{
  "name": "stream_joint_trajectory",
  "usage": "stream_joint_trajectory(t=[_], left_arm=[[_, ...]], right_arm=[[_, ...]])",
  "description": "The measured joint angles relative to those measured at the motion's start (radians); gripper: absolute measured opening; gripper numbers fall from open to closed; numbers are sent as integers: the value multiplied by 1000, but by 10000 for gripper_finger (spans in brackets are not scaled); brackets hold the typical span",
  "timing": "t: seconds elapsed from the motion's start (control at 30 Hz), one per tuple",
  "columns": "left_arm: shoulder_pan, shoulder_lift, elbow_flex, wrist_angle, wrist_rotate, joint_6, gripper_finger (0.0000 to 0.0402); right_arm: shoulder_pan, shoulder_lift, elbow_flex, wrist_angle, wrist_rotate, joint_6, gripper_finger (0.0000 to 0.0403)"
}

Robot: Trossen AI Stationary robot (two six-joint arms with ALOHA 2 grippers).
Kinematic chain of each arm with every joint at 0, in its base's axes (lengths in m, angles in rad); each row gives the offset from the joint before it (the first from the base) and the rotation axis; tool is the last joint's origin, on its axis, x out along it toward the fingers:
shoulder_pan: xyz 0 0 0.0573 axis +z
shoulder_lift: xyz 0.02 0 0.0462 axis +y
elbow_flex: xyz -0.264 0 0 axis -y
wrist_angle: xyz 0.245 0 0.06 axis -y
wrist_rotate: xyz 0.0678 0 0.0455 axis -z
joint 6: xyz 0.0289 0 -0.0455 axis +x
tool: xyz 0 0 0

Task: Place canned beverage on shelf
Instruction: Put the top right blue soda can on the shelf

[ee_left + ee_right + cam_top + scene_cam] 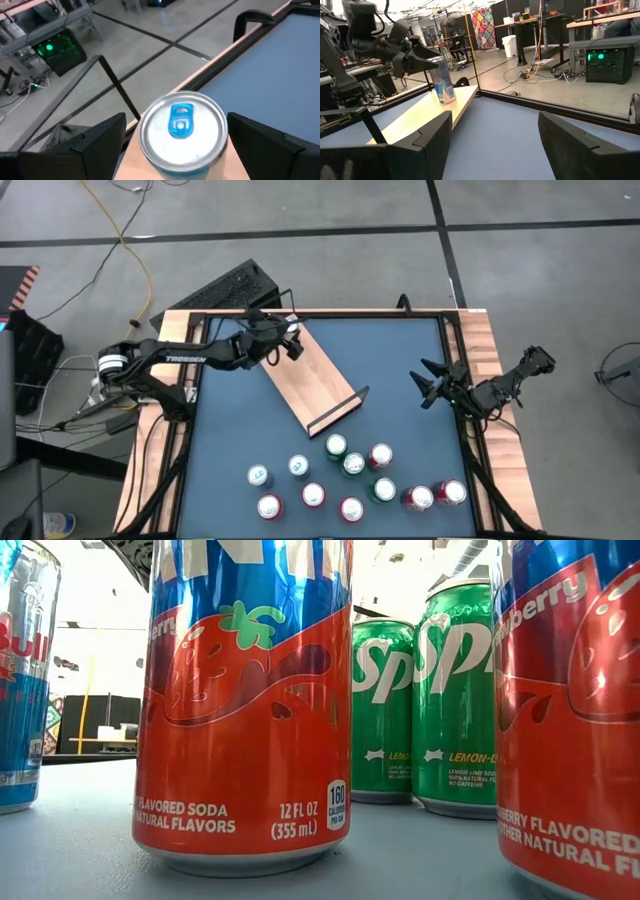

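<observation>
Left arm reaches across the far-left part of the bench [410,350]; left gripper [272,345] sits over the far end of the shelf [318,385], fingers spread on either side of a slim blue-and-silver can [442,80]. Right wrist view: the can stands upright on the shelf board near that end, with a gap between it and the fingers [422,52]. Left wrist view looks down on the can's silver lid with its blue tab, dark fingers clear on both sides; the can body is cut off there. In the high view the can's lid shows at the gripper's fingers.

Right arm waits at the bench's right edge, right gripper [428,383] spread, holding nothing.

Loose cans [352,463] cluster at the near edge. Low view shows only these, close up: red strawberry soda [245,700], green lemon-lime [455,690], blue-and-silver Red Bull; shelf and arms blocked.
</observation>
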Motion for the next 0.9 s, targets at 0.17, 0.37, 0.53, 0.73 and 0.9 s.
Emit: stream_joint_trajectory(t=[0.17, 0.37, 0.53, 0.73, 0.9], left_arm=[[6, 8, 0, -4, 62, -31, 318], [28, 8, 0, -33, 62, -51, 261], [55, 8, 0, -34, 67, -59, 229], [106, 8, 0, -19, 90, -41, 234], [142, 8, 0, -10, 138, -41, 232]], right_arm=[[0, 0, 0, 0, 0, 0, 282], [0, 0, 0, 0, 0, 0, 282], [0, 0, 0, 0, 0, 1, 282], [0, 0, 0, 0, 0, 1, 282], [0, 0, 0, 0, 0, 1, 282]])
